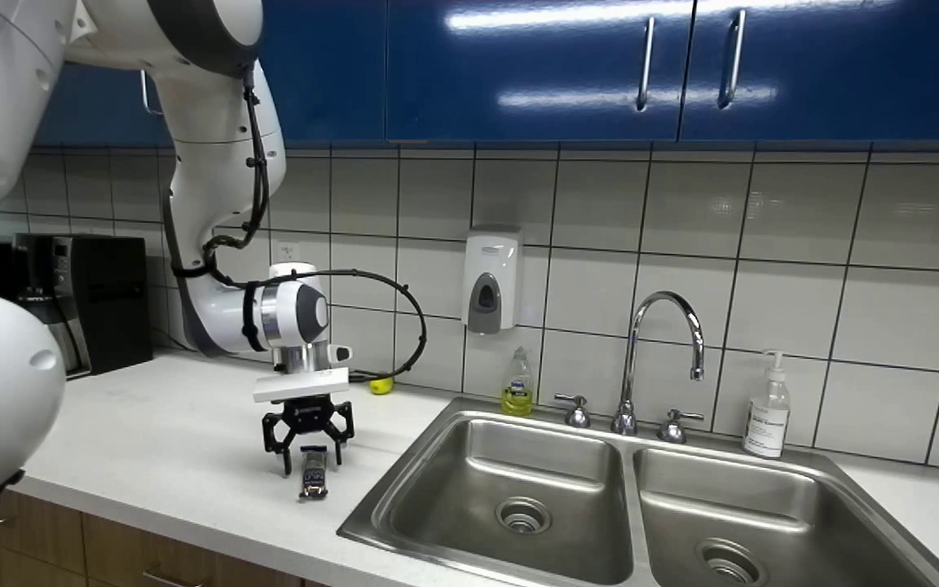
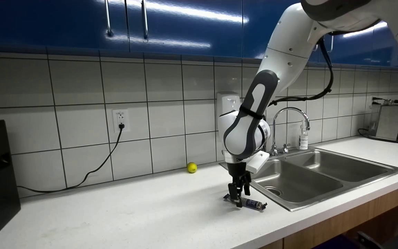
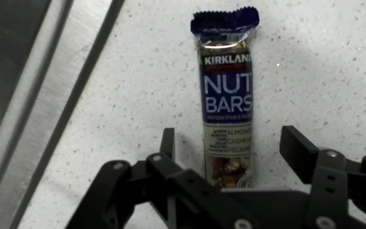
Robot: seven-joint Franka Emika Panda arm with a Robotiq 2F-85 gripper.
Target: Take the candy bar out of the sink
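We see the candy bar (image 3: 227, 95) lying flat on the counter (image 2: 133, 214), outside the sink (image 1: 637, 505) but near it, with its printed side up in the wrist view. Over it the gripper (image 3: 229, 143) points down, its jaws spread wide, one finger on each side of the bar with a gap at both, so we have hold of nothing. We also see a yellow ball (image 2: 192, 167) near the tiled wall (image 2: 164, 117).
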